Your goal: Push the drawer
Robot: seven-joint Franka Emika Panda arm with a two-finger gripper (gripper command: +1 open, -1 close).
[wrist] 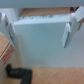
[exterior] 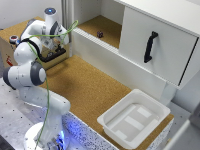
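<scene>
The low wooden box (exterior: 7, 50) stands at the exterior view's left, with a round coloured button (exterior: 13, 38) on top. Its small light-brown drawer (exterior: 59, 60) is shut, flush with the box front, and the black handle (exterior: 50, 57) is on its front. My gripper (exterior: 56, 47) hangs just above the drawer front and handle. In the wrist view the gripper (wrist: 38, 44) is open, with one finger (wrist: 7, 30) on each side of a pale flat surface (wrist: 40, 50). The dark handle (wrist: 18, 73) shows at the frame's edge. Whether I touch the drawer is unclear.
A large white cabinet (exterior: 155, 40) with a black vertical handle (exterior: 150, 46) stands at the back right, beside an open compartment holding a small dark object (exterior: 100, 34). A white plastic tray (exterior: 134, 118) sits at the cork table's front right edge. The arm's base (exterior: 42, 132) stands front left.
</scene>
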